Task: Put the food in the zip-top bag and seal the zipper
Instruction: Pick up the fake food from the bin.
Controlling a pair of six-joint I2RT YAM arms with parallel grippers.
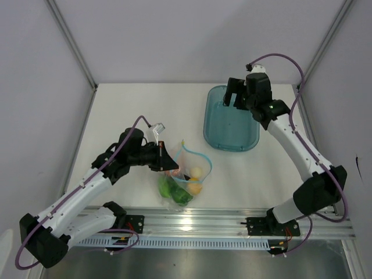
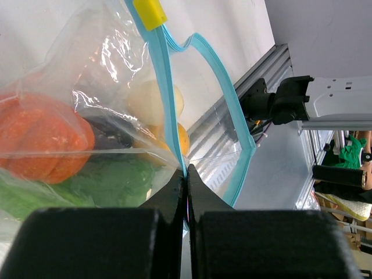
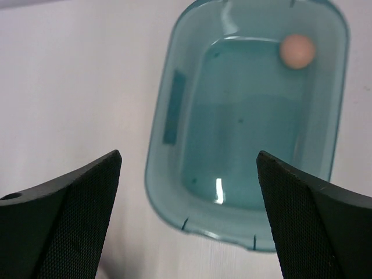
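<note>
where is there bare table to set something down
Bare table runs across the far-left corner, from the back wall to the left hand. A narrower strip lies between the zip-top bag and the teal tray. Crowded: the near edge around the bag, and the tray's far end under the right hand.

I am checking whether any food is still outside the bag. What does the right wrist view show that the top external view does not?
Only the right wrist view: a pale egg in the teal tray. Only the top external view: the zip-top bag holding food, gripped by the left tool. Both: the tray, with the open right tool above it.
</note>
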